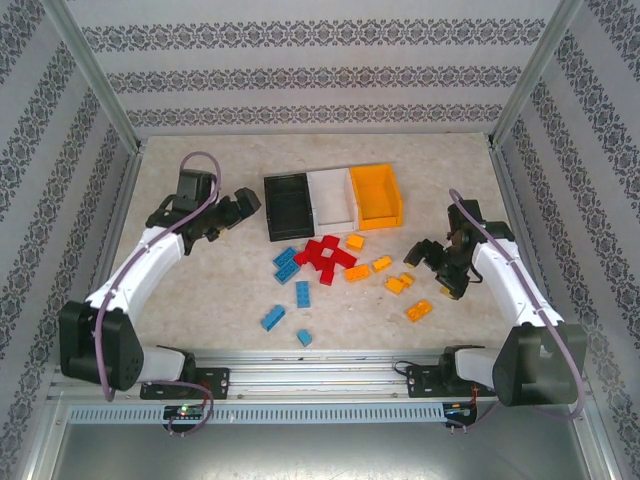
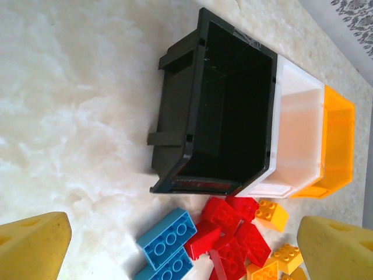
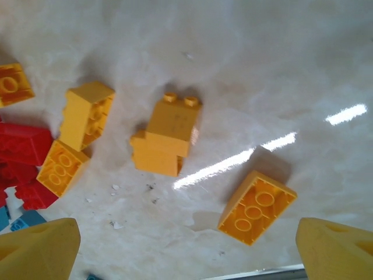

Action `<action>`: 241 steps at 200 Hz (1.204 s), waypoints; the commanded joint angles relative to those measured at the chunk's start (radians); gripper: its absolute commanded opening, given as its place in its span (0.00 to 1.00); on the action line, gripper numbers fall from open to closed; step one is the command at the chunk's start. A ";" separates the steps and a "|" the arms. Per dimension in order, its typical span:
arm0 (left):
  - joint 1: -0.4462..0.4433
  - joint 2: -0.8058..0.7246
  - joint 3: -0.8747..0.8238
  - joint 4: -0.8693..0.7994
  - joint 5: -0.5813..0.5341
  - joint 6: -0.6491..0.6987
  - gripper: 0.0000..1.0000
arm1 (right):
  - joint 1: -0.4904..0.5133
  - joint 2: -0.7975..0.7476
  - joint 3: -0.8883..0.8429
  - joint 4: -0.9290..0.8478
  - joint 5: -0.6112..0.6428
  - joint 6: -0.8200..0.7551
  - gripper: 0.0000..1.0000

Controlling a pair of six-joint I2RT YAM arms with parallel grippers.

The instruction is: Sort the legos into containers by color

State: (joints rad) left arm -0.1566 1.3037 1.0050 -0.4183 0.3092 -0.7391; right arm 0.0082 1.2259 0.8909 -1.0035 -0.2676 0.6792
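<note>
The legos lie loose mid-table: a red cluster (image 1: 322, 257), blue bricks (image 1: 285, 262) to its left and front, orange-yellow ones (image 1: 400, 283) to its right. Behind them the containers stand in a row: black (image 1: 288, 205), white (image 1: 332, 196), orange-yellow (image 1: 376, 195). My left gripper (image 1: 235, 212) hovers open left of the black bin (image 2: 175, 116), with nothing between its fingers; blue (image 2: 167, 237) and red (image 2: 233, 233) bricks lie below it. My right gripper (image 1: 425, 258) is open over the orange-yellow bricks, an upturned one (image 3: 256, 207) and a stacked pair (image 3: 166, 134) beneath it.
The white bin (image 2: 300, 134) and orange-yellow bin (image 2: 338, 146) touch side by side right of the black one. Two blue bricks (image 1: 273, 317) lie near the front rail (image 1: 320, 372). Patterned walls and metal posts enclose the table.
</note>
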 commanded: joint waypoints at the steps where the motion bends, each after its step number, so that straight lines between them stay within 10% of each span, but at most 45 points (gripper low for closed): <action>1: 0.005 -0.079 -0.051 0.014 0.007 -0.025 1.00 | -0.008 -0.030 -0.053 -0.014 0.000 0.058 0.93; 241: 0.047 -0.131 -0.141 -0.131 0.065 -0.035 1.00 | 0.102 0.180 -0.216 0.196 0.050 0.276 0.63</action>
State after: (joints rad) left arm -0.1299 1.1896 0.8555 -0.5140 0.3893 -0.7753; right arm 0.0963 1.3739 0.6701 -0.8177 -0.2401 0.9356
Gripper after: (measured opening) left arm 0.999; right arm 0.638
